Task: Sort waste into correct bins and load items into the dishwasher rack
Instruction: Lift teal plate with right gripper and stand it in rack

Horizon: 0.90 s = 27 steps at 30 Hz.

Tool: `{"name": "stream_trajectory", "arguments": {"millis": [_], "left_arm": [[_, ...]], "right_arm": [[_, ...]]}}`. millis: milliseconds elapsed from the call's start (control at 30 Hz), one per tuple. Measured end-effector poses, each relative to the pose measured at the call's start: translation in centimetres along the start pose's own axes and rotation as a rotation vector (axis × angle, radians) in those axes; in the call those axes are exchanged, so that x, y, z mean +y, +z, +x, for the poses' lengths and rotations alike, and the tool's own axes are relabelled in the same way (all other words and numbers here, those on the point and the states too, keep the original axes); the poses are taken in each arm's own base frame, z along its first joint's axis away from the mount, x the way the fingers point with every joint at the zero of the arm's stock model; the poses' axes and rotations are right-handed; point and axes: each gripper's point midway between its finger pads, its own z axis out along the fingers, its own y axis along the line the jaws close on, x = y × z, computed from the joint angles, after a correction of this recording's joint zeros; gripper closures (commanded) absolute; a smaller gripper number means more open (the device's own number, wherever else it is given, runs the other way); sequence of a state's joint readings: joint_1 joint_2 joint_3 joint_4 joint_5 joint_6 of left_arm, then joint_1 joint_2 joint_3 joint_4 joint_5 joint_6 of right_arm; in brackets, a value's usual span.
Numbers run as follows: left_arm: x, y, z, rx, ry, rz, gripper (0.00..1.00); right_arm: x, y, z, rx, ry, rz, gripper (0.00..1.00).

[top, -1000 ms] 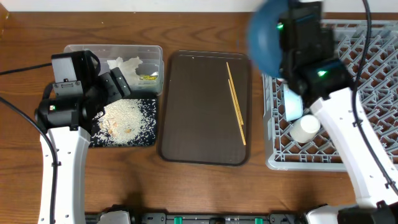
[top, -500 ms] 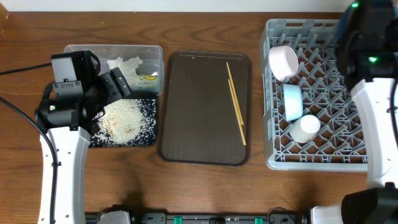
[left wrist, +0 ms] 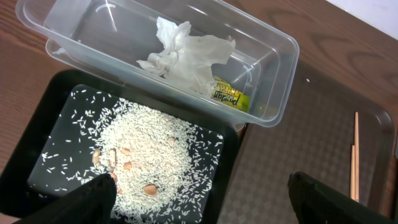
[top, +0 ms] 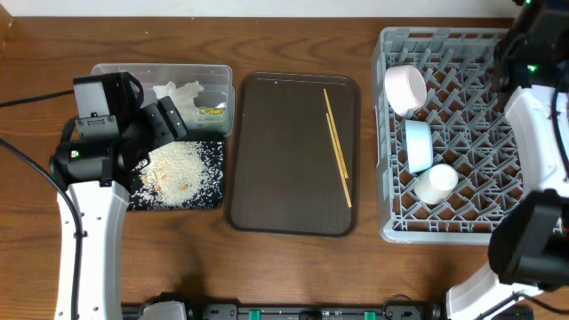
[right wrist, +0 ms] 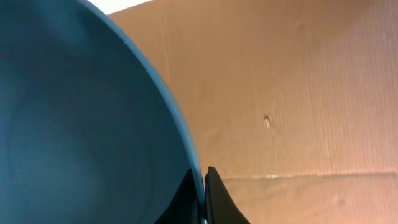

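Note:
My right gripper (right wrist: 204, 186) is shut on the rim of the dark-blue plate (right wrist: 81, 112), which fills the left half of the right wrist view. In the overhead view the right arm (top: 533, 67) shows, at the far right corner of the grey rack (top: 480, 191); the plate is out of frame there. The rack holds a white bowl (top: 404, 89), a light-blue bowl (top: 418, 145) and a white cup (top: 437, 184). My left gripper (left wrist: 199, 208) is open and empty above the black tray (left wrist: 62, 106) of rice (left wrist: 149, 149). The clear tub (left wrist: 273, 74) holds tissue (left wrist: 180, 53) and a yellow wrapper (left wrist: 228, 98).
The brown serving tray (top: 284, 178) lies in the middle with the chopsticks (top: 338, 147) on its right half. A brown cardboard surface (right wrist: 298, 93) stands behind the plate in the right wrist view. Small tan bits lie among the rice.
The right arm has swung the plate from above the rack's back left corner to the far right, out of the overhead view. The left arm has not moved.

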State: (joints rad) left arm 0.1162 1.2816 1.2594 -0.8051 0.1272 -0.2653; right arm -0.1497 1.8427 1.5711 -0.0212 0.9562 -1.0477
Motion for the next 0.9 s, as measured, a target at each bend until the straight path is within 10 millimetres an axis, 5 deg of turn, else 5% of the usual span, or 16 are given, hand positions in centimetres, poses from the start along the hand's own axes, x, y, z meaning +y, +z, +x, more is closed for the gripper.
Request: {"name": "stream_trajectory", "arguments": {"millis": [700, 800, 900], "left_arm": [[0.0, 0.0, 0.0, 0.000, 0.000, 0.000, 0.09], [0.0, 0.0, 0.0, 0.000, 0.000, 0.000, 0.09], [0.0, 0.0, 0.0, 0.000, 0.000, 0.000, 0.09]], "right_arm": [[5.1, 1.0, -1.2, -0.015, -0.195, -0.057, 0.98], [6.0, 0.1, -1.8, -0.032, -0.223, -0.076, 0.81], [6.8, -1.1, -2.8, -0.062, -0.247, -0.090, 0.51]]}}
